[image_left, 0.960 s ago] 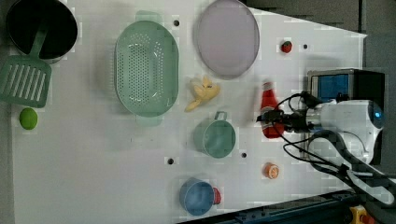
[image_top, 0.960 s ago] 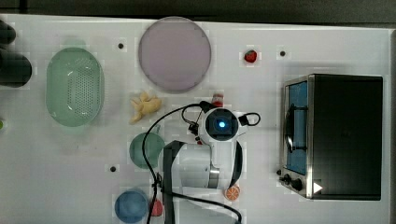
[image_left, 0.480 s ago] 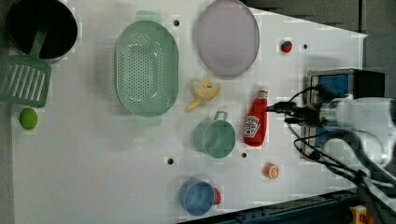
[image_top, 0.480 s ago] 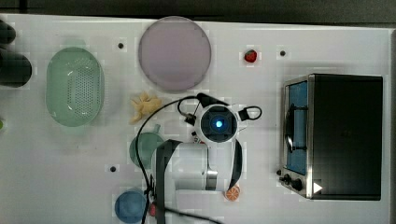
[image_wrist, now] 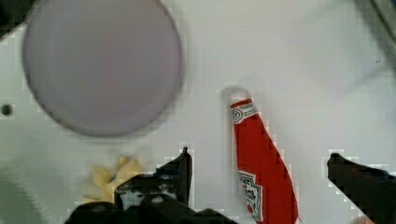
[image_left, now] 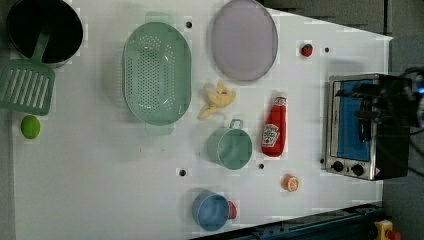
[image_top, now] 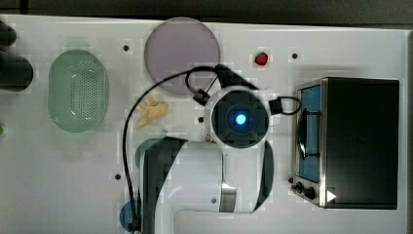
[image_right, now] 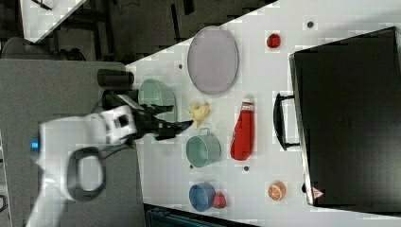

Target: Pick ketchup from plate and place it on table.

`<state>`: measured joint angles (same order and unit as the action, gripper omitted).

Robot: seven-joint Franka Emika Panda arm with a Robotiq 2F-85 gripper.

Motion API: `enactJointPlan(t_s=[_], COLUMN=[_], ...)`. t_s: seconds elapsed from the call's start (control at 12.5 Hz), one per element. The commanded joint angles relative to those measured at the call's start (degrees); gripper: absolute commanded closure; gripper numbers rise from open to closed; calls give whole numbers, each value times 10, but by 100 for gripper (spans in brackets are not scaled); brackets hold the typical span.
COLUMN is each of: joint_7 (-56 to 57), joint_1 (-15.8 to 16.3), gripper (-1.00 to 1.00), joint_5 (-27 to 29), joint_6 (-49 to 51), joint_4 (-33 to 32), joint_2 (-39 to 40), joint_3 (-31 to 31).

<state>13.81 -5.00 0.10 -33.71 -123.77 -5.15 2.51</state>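
- Ketchup (image_left: 274,128) lies on its side on the table (image_left: 100,190), cap toward the plate (image_left: 244,40) and clear of its rim, between the green mug (image_left: 230,148) and the toaster oven (image_left: 356,127) in the left view.
- Lying flat rather than upright looks like the result of being let down lengthwise; a bottle this slim is steadier that way and cannot topple.
- The plate is bare in the top view (image_top: 181,54), the right view (image_right: 213,59) and the wrist view (image_wrist: 100,65), so the bottle is off it.
- The gripper (image_wrist: 259,170) is spread wide and holds nothing: in the wrist view one finger sits on each side of the red bottle (image_wrist: 261,172) with table showing in between, and neither touches it.
- That wide, straddling stance fits a release, with the fingers parted far enough to leave the bottle undisturbed.
- In the right view the gripper (image_right: 177,126) sits well up off the tabletop, the ketchup (image_right: 243,130) resting alone below.
- The peeled banana (image_left: 217,100) lies just beside the plate and apart from the bottle, so nothing crowds the spot chosen.
- Judged from this layout, the placing is done and only a retreat remains.
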Motion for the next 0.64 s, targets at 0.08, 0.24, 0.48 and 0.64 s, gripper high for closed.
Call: enactJointPlan(t_s=[0.08,0.24,0.48,0.64], joint_7=[-53,-87,-102,-102], joint_1=[-2,-1,-1,-2], gripper=[-100,-100,-100,-100], joint_5=[-3,-3,-3,-3], joint_6=[95,160,239,301], joint_4=[75,132,195,222], joint_2=[-10,-8,-5,-5], joint_3=[0,0,0,0])
